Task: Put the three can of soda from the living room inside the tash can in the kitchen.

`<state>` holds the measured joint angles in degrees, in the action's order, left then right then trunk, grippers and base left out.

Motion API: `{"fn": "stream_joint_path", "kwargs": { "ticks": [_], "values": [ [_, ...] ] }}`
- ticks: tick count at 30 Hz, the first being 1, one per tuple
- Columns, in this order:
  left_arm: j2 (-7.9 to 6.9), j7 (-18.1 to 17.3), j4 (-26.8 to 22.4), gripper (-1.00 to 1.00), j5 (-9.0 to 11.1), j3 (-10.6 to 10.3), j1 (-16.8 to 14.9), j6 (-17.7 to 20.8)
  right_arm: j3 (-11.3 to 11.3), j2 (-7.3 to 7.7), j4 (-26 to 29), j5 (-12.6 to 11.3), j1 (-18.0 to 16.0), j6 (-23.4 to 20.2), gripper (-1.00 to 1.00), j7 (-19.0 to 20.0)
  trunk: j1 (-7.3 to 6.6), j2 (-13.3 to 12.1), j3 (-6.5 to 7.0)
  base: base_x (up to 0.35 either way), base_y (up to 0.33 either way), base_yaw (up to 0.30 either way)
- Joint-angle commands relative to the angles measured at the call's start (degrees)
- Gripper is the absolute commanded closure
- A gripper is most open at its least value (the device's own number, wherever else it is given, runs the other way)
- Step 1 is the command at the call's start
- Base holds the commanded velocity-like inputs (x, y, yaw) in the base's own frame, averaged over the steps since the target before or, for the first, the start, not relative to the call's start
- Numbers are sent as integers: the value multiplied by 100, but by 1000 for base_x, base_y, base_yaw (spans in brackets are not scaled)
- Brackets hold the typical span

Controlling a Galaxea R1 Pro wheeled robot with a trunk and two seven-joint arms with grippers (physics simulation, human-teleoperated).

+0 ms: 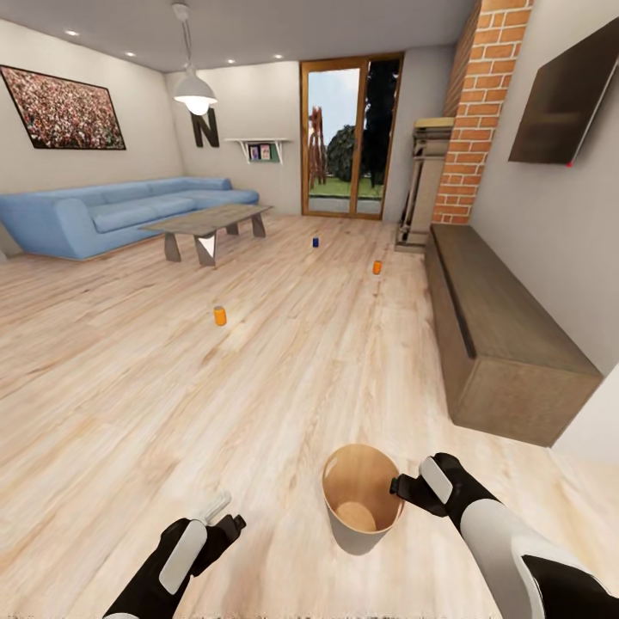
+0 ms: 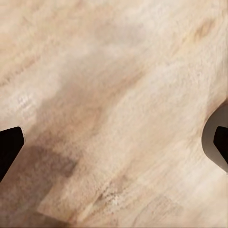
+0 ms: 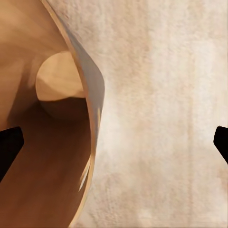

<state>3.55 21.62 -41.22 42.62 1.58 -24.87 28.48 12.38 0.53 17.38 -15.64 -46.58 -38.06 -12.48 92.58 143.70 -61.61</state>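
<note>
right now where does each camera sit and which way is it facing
Head view: on the robot's head, looking forward and down across the living room floor at three soda cans, nearest orange, with both arms, the left claw over the floor and right claw at the trash can.
Left wrist view: near the left claw, facing down at wood floor; dark fingertips at the edges.
Right wrist view: near the right claw, looking down over the trash can's rim into it.
Shared: the trash can, head and right wrist.

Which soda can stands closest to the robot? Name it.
The orange can on the open floor left of centre. The other orange can and the blue can stand farther back, toward the glass door.
</note>
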Motion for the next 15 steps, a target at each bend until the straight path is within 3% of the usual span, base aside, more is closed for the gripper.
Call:
{"fn": "stream_joint_path", "kwargs": {
  "ticks": [1, 15],
  "values": [
    [-1, 0, 0, -100, 0, 0, 0, 0, -1, 0, 0, 0, 0, 0, -100, 0, 2, 2, -23, 0, 0, 0],
    [4, 0, 0, -100, -8, 0, 0, 0, -7, -1, 1, 0, 0, 0, -100, 0, 38, 21, -333, 0, 0, 0]
  ]
}}
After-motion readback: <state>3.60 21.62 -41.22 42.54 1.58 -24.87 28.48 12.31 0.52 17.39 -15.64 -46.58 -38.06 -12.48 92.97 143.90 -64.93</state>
